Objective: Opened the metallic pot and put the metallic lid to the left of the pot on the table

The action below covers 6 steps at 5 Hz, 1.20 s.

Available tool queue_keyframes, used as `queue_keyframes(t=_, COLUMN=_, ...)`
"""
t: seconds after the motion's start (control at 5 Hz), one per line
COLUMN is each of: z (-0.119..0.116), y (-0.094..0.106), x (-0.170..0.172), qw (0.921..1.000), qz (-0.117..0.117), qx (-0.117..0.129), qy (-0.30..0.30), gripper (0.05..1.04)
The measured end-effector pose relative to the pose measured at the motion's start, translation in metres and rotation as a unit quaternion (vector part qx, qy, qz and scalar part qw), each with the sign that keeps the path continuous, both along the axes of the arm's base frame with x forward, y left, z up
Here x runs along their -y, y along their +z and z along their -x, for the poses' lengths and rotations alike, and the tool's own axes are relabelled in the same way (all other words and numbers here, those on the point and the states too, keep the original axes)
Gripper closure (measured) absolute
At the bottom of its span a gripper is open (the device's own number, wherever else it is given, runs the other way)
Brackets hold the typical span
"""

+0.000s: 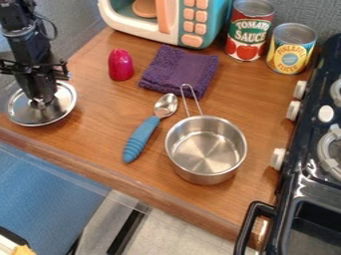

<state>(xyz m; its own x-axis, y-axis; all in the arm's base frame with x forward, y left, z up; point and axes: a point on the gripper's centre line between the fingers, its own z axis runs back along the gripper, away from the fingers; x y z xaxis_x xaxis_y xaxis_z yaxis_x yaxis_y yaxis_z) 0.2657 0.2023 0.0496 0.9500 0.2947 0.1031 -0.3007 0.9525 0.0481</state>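
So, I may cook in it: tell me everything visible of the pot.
The pot is silvery, apparently metal, round and shiny inside, with a wire-loop handle. It stands upright and lidless on the wooden countertop, between the blue-handled spoon and black stove. Its handle points away from the camera, overlapping the purple cloth in view; I cannot tell whether they touch.

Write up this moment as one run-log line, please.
pincer at centre of metal lid | lid left of saucepan | saucepan uncovered, empty | blue-handled spoon between them | release unclear
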Motion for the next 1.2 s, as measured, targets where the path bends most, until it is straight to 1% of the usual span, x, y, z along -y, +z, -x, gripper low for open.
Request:
queue_keyframes(t=0.2, z=0.001, y=-0.014, x=-0.007, qw=0.9999, qz=-0.002, qx=-0.013, qy=0.005, gripper=0.773)
queue_keyframes(t=0.4, z=0.001, y=-0.015, x=-0.009, qw=0.9998, qz=-0.007, qx=-0.016, qy=0.002, gripper=0.672)
queue_keyframes(t=0.6, z=0.0, y=-0.014, x=-0.009, qw=0.9998, qz=-0.007, qx=-0.015, qy=-0.006, gripper=0.367)
queue_keyframes(t=0.8, z=-0.002, y=0.016, x=-0.008, qw=0.9997, qz=-0.021, qx=0.005, qy=-0.012, gripper=0.11)
queue_keyframes(t=1.0, z=-0.006, y=0.03, x=-0.008, qw=0.9993, qz=-0.028, qx=0.013, qy=-0.021, gripper=0.077)
queue_keyframes(t=1.2, z=-0.005, y=0.042, x=-0.006, qw=0.9989, qz=-0.033, qx=0.016, qy=-0.028, gripper=0.081)
